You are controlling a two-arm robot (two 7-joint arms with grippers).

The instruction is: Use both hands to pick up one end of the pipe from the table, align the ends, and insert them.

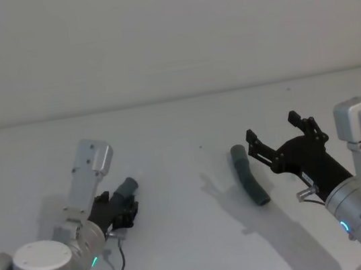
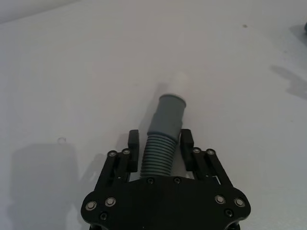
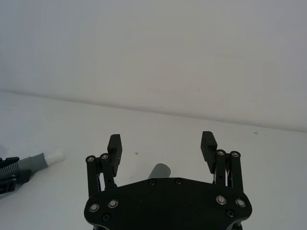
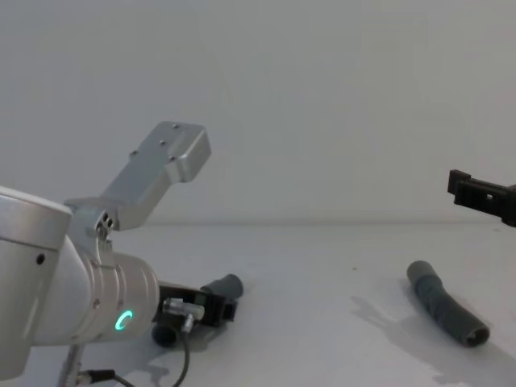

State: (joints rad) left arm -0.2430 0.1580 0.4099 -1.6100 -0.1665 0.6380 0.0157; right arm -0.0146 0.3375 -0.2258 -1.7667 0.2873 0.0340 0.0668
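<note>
A plain white-grey surface point(image 1: 177, 203) runs back to a bare pale wall point(image 1: 165, 35). There are two dark-grey pipe pieces and two black hands.

The left hand point(image 1: 124, 204) sits low at the near left. It is closing on the first piece point(image 1: 128, 187) around its ribbed middle, and the smooth cuff sticks out past the fingertips, pointing toward the middle of the surface. Whether this piece touches the surface cannot be told.

The second piece point(image 1: 247, 174) lies loose right of centre. It is gently curved, ribbed along its middle and smooth at both ends. The right hand point(image 1: 272, 128) hovers just right of it, fingers spread wide with nothing between them.

In the head view the first piece looks all grey. The left wrist view shows a short white tip point(image 2: 178, 81) capping its cuff, and the right wrist view catches that tip from the side. The chest view shows the second piece flat on the surface, with a right-hand finger well above it at the right edge. In the right wrist view, one rounded grey end of the second piece peeks over the palm.
</note>
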